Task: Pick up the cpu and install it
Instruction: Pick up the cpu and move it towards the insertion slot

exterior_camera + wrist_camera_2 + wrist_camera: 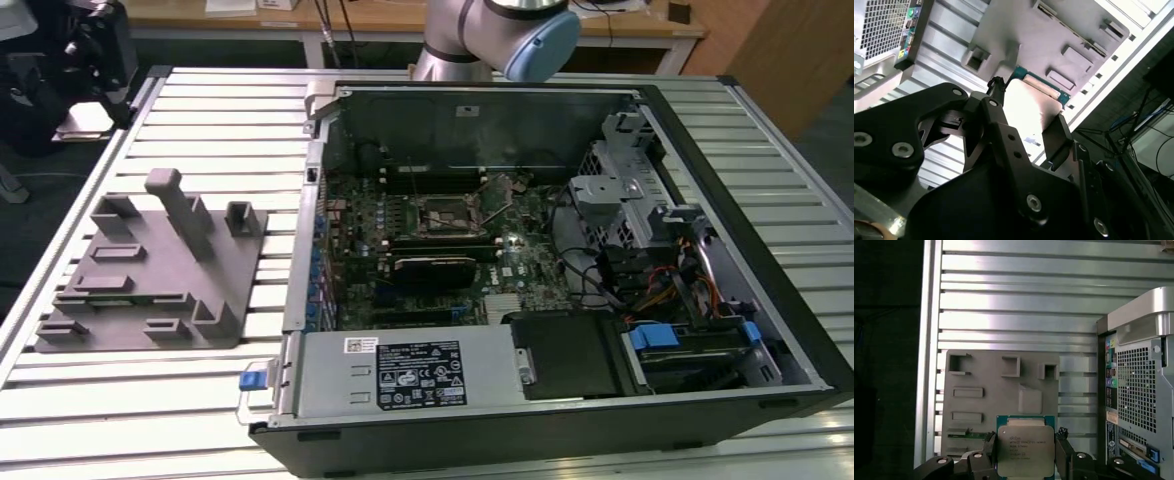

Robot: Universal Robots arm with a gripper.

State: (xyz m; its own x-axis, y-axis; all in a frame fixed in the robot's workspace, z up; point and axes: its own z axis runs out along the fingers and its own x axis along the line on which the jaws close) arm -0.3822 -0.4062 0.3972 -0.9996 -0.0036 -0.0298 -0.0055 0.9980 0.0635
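Note:
In the first wrist view, the cpu, a square chip with a silvery top and a green rim, sits between my gripper's two black fingers, which are shut on its opposite edges. The second wrist view shows the same grip from the other side: the pale cpu in the gripper. It is held in the air, well above the grey tray. In the exterior view, the dark square socket lies on the motherboard inside the open computer case.
The grey tray with upright posts lies on the slatted metal table at the exterior view's left, beside the case. My arm rises behind the case. Drive cages and cables fill the case's right side.

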